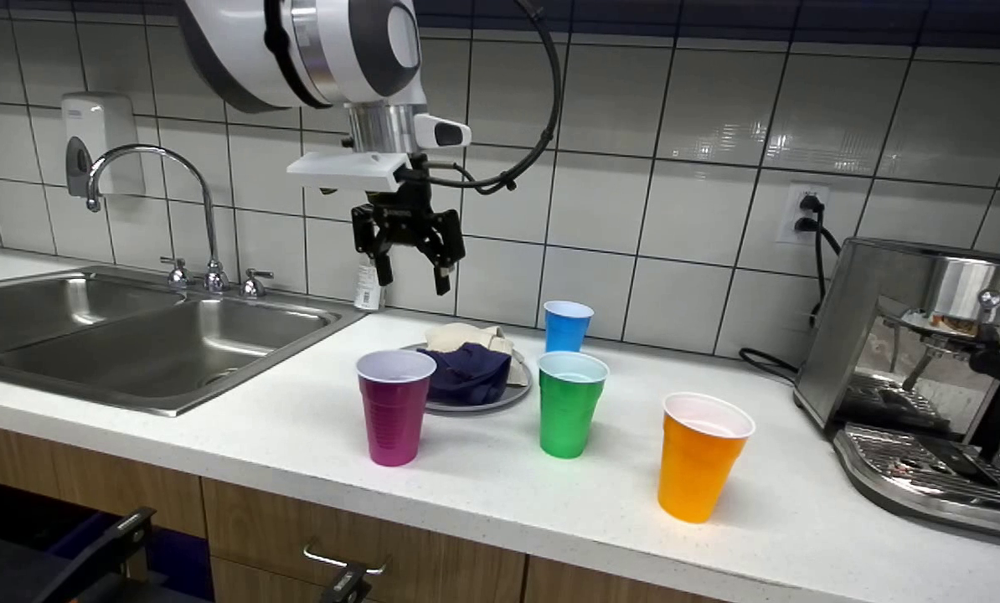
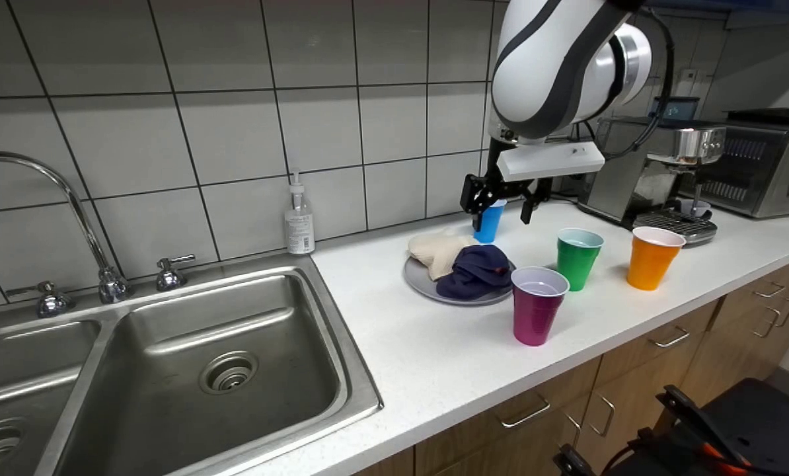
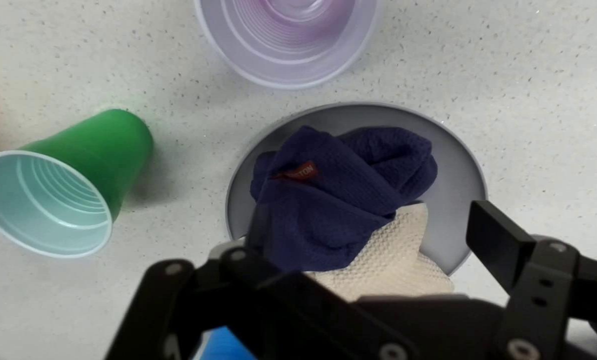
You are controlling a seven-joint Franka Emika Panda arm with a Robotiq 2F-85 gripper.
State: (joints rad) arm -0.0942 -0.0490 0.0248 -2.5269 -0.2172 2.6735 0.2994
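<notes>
The counter [image 1: 483, 469] is white with many small dark specks, which one sees best in the wrist view. On it lies a grey plate [image 3: 453, 190], bearing a dark blue cloth [image 3: 338, 200] with a small red label [image 3: 306, 171] and, partly under this cloth and toward the wall [image 2: 394, 125], a beige cloth [image 3: 391, 260]. The gripper [image 1: 414, 280] hangs in the air higher than the plate and well apart from it; its two fingers [image 3: 498, 242] are spread wide, and it has hold of nothing. Near the plate, toward the counter's front edge, stands the purple cup [image 1: 396, 419]. On the side of the plate away from the double sink [image 2: 170, 370] are the green cup [image 1: 569, 419], the blue cup [image 1: 565, 331], which is closer to the wall than the plate, and the orange cup [image 1: 694, 469], farther off. Even farther from the plate in this direction stands the steel coffee machine [image 1: 856, 322]. Behind the plate, the wall has pale tiles with dark joints; on the sink side of the plate it carries a white soap dispenser [image 1: 113, 134]. Lower than the plate, under the counter, are brown wooden drawers [image 1: 433, 548].
</notes>
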